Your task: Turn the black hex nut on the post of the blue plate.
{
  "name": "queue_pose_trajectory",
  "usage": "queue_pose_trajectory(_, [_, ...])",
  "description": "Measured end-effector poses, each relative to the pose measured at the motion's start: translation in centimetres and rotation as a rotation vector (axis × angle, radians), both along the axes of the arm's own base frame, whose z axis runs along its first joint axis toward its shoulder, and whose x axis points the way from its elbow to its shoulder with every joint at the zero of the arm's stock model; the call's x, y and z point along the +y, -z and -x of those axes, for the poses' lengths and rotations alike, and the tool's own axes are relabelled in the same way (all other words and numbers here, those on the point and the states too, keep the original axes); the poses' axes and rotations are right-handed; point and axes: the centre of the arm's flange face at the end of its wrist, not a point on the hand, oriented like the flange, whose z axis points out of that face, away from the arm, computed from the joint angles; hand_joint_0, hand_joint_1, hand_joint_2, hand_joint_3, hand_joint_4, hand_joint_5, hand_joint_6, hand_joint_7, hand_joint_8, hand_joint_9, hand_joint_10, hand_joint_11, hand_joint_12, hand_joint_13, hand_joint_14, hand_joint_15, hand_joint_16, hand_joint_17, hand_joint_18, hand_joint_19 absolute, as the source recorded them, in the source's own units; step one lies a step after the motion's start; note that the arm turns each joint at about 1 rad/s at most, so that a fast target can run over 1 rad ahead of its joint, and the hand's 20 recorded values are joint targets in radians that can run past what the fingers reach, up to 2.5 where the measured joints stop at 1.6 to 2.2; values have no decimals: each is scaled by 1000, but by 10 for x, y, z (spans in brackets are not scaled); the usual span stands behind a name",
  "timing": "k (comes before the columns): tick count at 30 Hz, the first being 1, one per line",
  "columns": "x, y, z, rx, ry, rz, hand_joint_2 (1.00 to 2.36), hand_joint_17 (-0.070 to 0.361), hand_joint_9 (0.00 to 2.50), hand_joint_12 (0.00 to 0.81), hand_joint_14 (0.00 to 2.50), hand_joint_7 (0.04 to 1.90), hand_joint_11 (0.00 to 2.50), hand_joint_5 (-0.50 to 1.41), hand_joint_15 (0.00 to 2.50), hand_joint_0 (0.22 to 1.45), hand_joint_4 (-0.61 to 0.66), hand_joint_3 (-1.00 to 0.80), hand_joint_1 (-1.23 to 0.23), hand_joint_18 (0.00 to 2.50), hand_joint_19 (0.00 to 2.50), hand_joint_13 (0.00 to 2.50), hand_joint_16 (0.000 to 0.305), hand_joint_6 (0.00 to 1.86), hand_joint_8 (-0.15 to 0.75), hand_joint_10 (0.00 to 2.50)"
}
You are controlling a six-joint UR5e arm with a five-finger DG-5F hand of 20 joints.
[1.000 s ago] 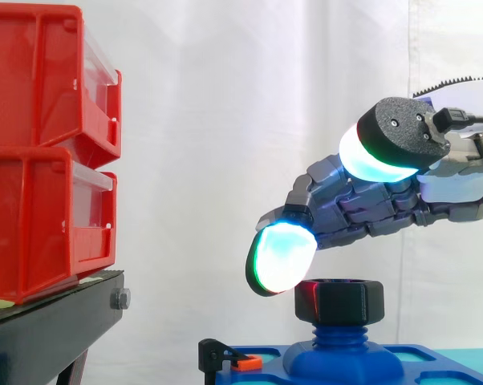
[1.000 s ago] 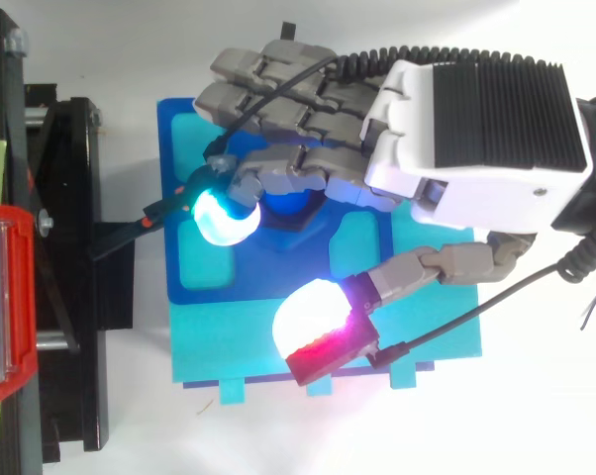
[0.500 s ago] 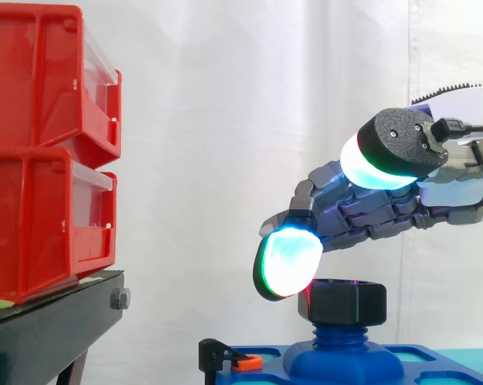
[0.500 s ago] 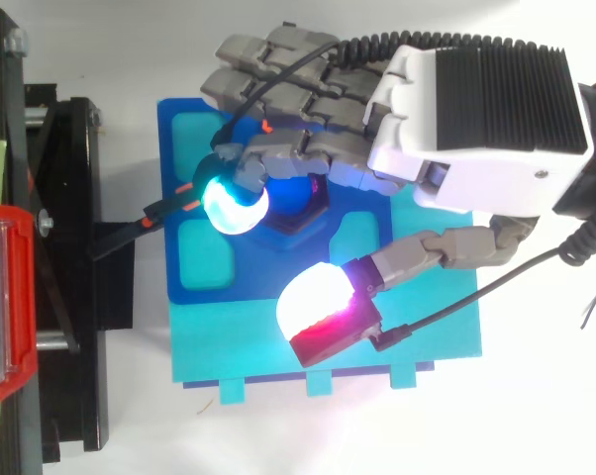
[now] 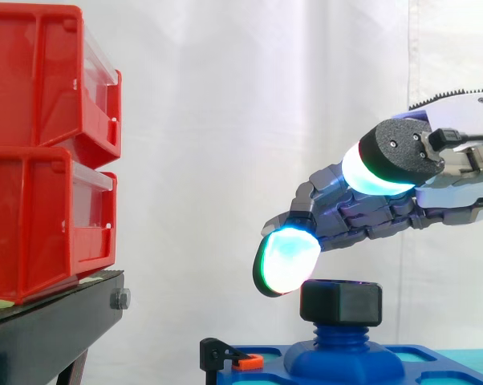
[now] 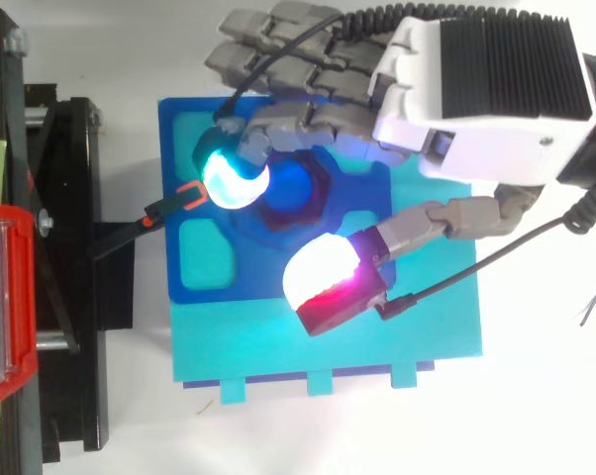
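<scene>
Side view: camera close, about level with the nut [image 5: 341,302] under the hand [image 5: 370,216], facing across the work to the curtain [image 5: 225,96]. The hand enters from the right edge, with the bins [image 5: 41,152] well beyond it at left. Top view: camera overhead, close, facing straight down, hand entering from upper right. Shared: hand, nut, plate [image 6: 179,129], bins.

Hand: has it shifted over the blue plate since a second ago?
Yes. Top view: the hand slid toward the top edge across the blue plate.
</scene>
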Motion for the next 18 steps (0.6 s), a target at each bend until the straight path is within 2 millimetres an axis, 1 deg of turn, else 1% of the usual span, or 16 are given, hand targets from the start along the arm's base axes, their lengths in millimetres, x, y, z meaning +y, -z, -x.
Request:
queue_pose_trajectory(8, [-18,-2,0,-24,-10,9,1000,118,0,374,0,916,0,-206,0,450,264,-500,-205,0,64,0,52,503,216,0])
queue_pose_trajectory(18, [-30,-2,2,-26,-24,13,1000,118,0,371,0,920,0,-206,0,451,265,-500,-204,0,71,0,52,503,220,0])
